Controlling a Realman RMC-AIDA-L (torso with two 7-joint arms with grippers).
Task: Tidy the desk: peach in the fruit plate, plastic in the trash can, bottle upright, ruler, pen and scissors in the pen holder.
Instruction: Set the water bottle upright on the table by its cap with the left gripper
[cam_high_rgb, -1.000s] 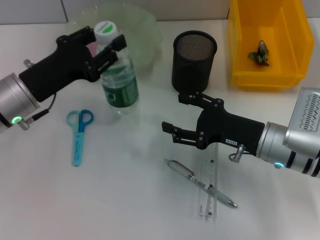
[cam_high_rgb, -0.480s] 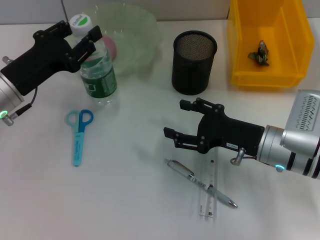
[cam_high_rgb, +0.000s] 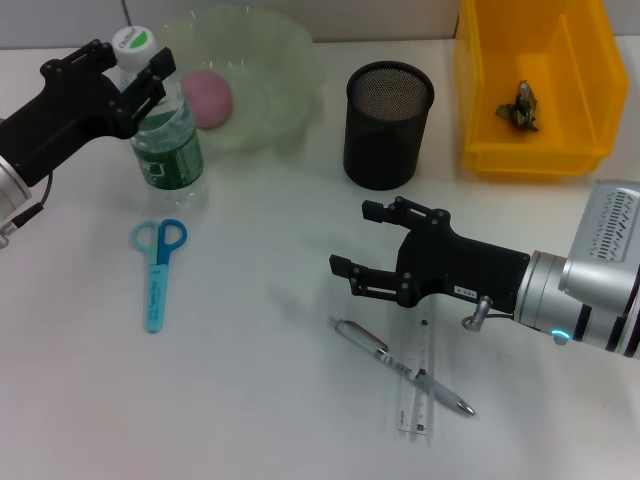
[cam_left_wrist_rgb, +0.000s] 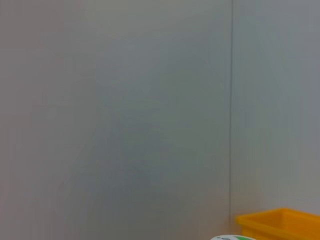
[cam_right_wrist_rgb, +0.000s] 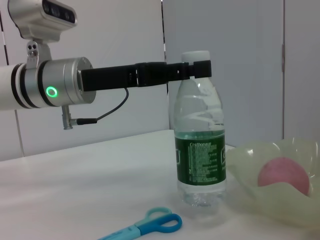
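The left gripper (cam_high_rgb: 133, 72) stands with its fingers on either side of the neck of the bottle (cam_high_rgb: 160, 135), just under the white cap. In the right wrist view the black fingers (cam_right_wrist_rgb: 192, 70) are level with the cap. Whether they press the neck or are already slack cannot be told for sure. The bottle is upright on the table (cam_high_rgb: 250, 400), so holding it high at the neck probably serves to keep it steady while it is set down. Just beside the gripper, on the side toward the robot's right, is the fruit plate (cam_high_rgb: 270, 90) with the peach (cam_high_rgb: 205, 97) inside. Below the gripper, nearer to the robot, the scissors (cam_high_rgb: 157, 268) lie flat.

The right gripper (cam_high_rgb: 366, 245) hangs spread open and empty, low over the table. Just beside its fingers, nearer to the robot, the pen (cam_high_rgb: 400, 366) lies crossed over the ruler (cam_high_rgb: 420, 385). Beyond it stands the pen holder (cam_high_rgb: 388, 125), and further to the robot's right the trash can (cam_high_rgb: 480, 110) already holds the plastic (cam_high_rgb: 520, 105).
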